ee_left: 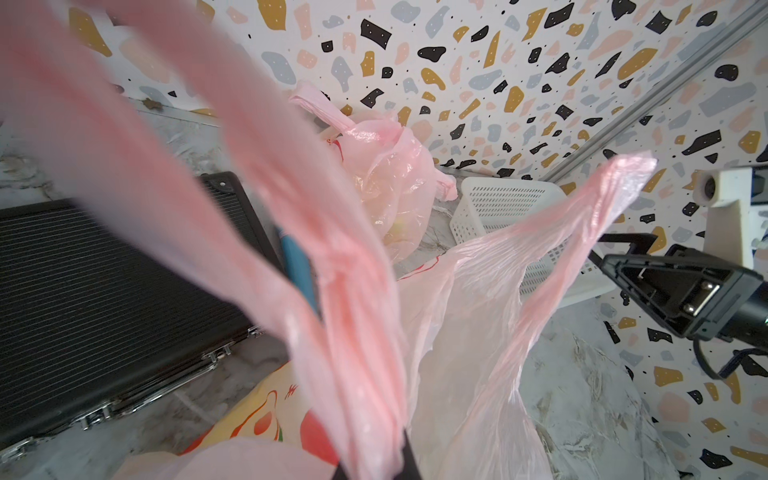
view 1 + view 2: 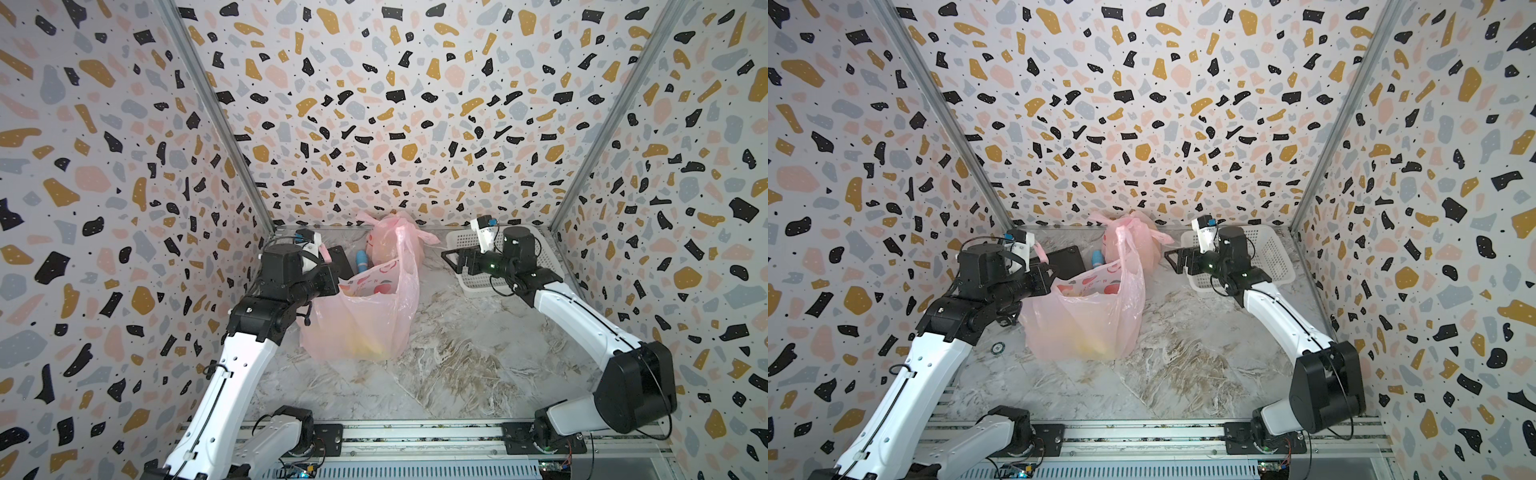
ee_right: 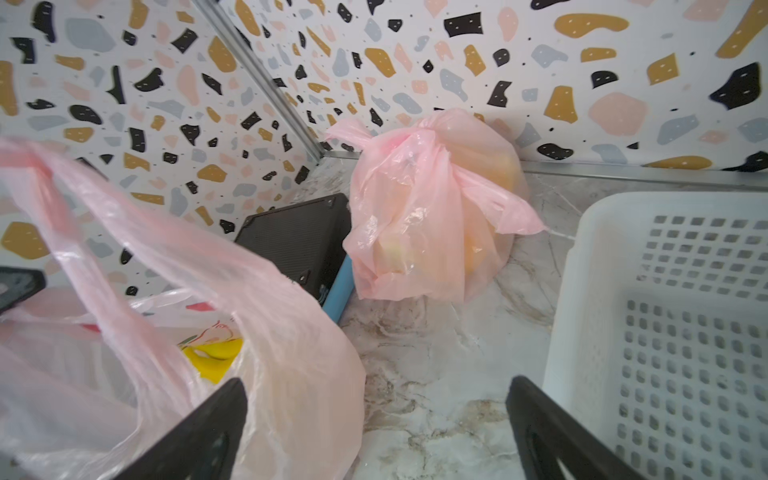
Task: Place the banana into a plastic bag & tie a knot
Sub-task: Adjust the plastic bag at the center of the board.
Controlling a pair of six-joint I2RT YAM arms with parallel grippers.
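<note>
Nearest the lens runs the aluminium rail (image 2: 415, 436) that carries both arm bases. Starting at the left, the left claw (image 2: 334, 284) is clenched on one handle (image 1: 353, 332) of the pink plastic bag (image 2: 357, 324), holding that side of the mouth up while the bag's bottom rests on the worktop (image 2: 457, 353). The banana (image 3: 216, 357) lies inside, yellow at the bottom of the bag. Behind the bag sit a black case (image 1: 104, 291) and a blue object (image 2: 360, 259), and further back a second pink bag (image 2: 395, 241), already knotted, stands against the rear wall. The open bag's free handle (image 1: 582, 232) rises toward the right. To the right of it, the right claw (image 3: 376, 382) hovers released, jaws wide, holding nothing, just beside a white basket (image 3: 582, 291).

My judgement is that the banana step is done and the knot remains. The film is thin and slick, so the clenched handle could slide out if the left arm pulls hard. The free handle is limp and may fold away as the right claw closes, leaving it shut on air or on the bag wall. Uneven pulling could tip the bag and spill the banana. A wide reach could also knock the basket or the knotted bag.
</note>
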